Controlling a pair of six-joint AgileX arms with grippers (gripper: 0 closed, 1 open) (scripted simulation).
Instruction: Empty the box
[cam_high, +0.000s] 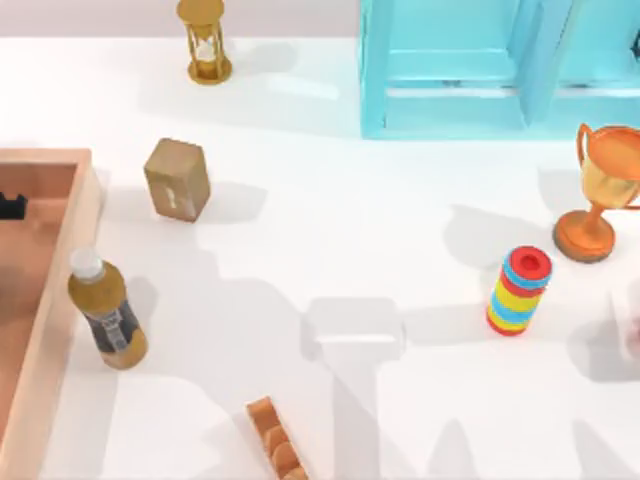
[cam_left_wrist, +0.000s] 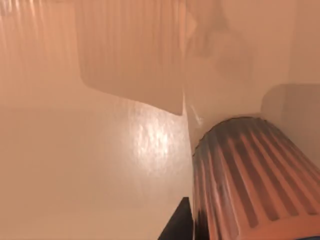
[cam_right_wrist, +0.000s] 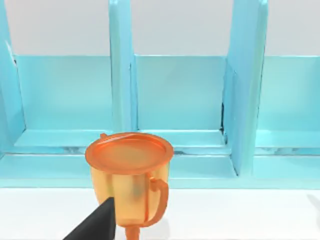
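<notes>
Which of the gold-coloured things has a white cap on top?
The bottle, standing just outside the box rim at the table's left. The hourglass and the trophy cup have no white cap.

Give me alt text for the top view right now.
A capped bottle of brown liquid stands on the white table just outside the right rim of the wooden box at the left edge. Elsewhere stand a tan block, an hourglass, a turquoise crate, an orange trophy and a striped ring stack.
</notes>
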